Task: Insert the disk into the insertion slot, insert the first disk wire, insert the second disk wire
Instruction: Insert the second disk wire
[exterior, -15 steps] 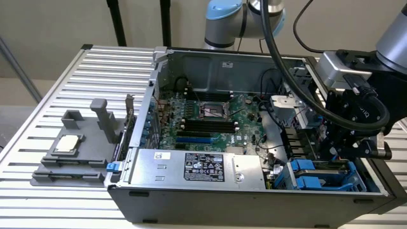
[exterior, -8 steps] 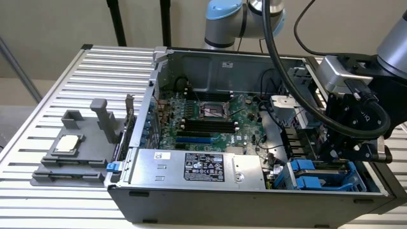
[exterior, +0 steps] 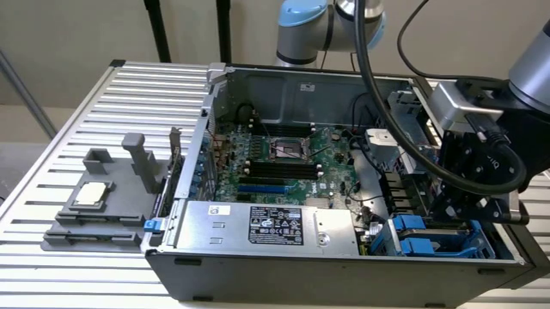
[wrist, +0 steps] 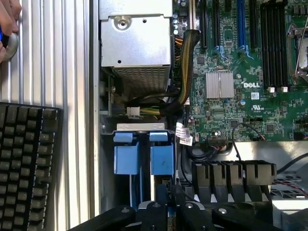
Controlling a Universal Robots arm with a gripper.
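Working across the exterior view from its left, you had the ribbed tabletop (exterior: pixel 103 116) carrying a grey fixture (exterior: pixel 107 193) with a small square chip on it, well apart from the work. Next came the open computer case (exterior: pixel 344 270), with the silver box with a black label (exterior: pixel 266 225) along its near wall and the motherboard (exterior: pixel 284 161) behind it. At the exterior view's right, your hand (exterior: pixel 468 206) hung low over the insertion slot (exterior: pixel 438 241), the cage with blue plastic tabs in the near corner of the case.

In the wrist view the hand (wrist: pixel 175 211) sat just beside the blue tabs (wrist: pixel 143 156), its fingers drawn nearly together. You could not tell whether they pinched anything; a thin blue edge ran down toward them, and it may have been the disk's (wrist: pixel 137 192) carrier frame already in the cage. A keyboard (wrist: pixel 26 163) lay on the tabletop alongside the case, and a person's hand (wrist: pixel 7 24) rested near it.

By my reading you were at the first step, seating the disk, or just finishing it. No loose wire sat at the hand. The move from here called for a straight push along the cage rails, with the tabs kept aligned.
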